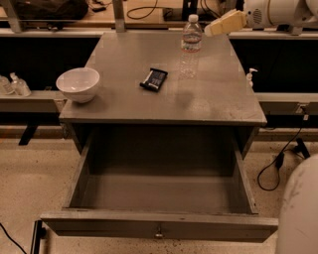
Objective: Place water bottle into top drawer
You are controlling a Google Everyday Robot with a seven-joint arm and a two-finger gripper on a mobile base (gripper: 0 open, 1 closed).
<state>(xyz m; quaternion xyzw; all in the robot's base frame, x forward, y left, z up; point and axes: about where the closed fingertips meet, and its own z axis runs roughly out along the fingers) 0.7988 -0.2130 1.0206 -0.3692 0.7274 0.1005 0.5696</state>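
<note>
The arm (pixel 278 12) behind the hand (pixel 226 23), right of the water bottle (pixel 191 44), is cut off.

No text, brand, number or sign can be read anywhere. The pale label band on the water bottle (pixel 191 43), which is stood at about one o'clock on the counter (pixel 213 99), is seen only as an unreadable strip, and no print can be made out on the dark packet (pixel 154 79) near the counter's middle. The hand (pixel 226 23) is found at three o'clock from the bottle's cap, near it but apart, and no marking is legible on it.
</note>
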